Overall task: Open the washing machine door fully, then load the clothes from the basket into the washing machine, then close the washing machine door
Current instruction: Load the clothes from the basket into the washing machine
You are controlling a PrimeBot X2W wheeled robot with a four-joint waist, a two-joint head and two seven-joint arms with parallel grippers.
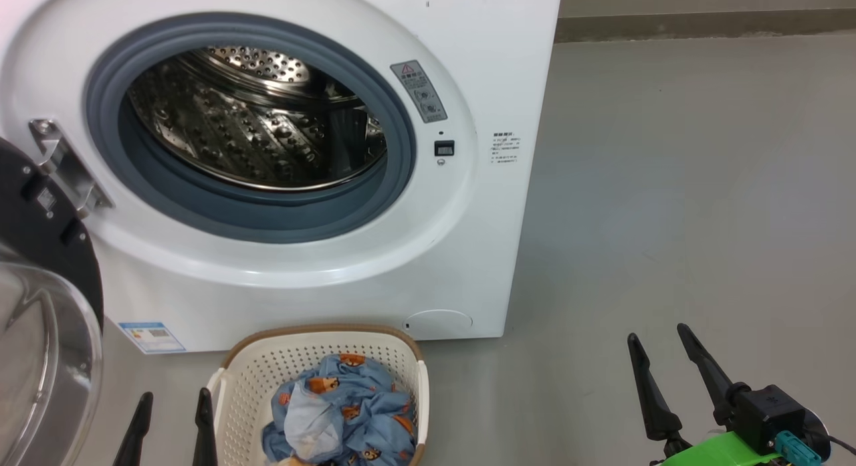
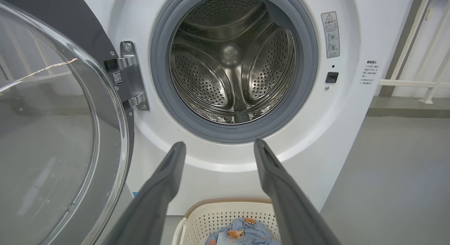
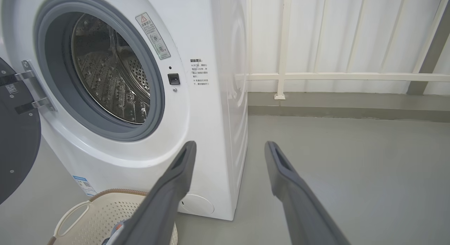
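The washing machine (image 1: 468, 85) is being shown at the upper left of the head view with its round opening uncovered and the steel drum (image 1: 254, 125) lying bare inside the grey-blue gasket (image 1: 401, 138). The washing machine door (image 1: 47, 232) is being held swung out on its metal hinge (image 1: 63, 162) at the left edge of the frame, black rim above and clear glass bowl below. The basket (image 1: 301, 359) is being seen sitting on the grey floor (image 1: 669, 185) at the bottom centre, just in front of the machine, with the clothes (image 1: 348, 406), blue fabric printed with bears, being carried in a heap inside it. The left gripper (image 1: 175, 394) is being held at the lower left, between door and basket, its fingers (image 2: 158, 195) standing apart with nothing between them. In the left wrist view they are being aimed at the machine's front just below the opening, above the basket. The right gripper (image 1: 657, 332) is being held at the lower right over the floor, well apart from the basket, fingers likewise spread and empty.
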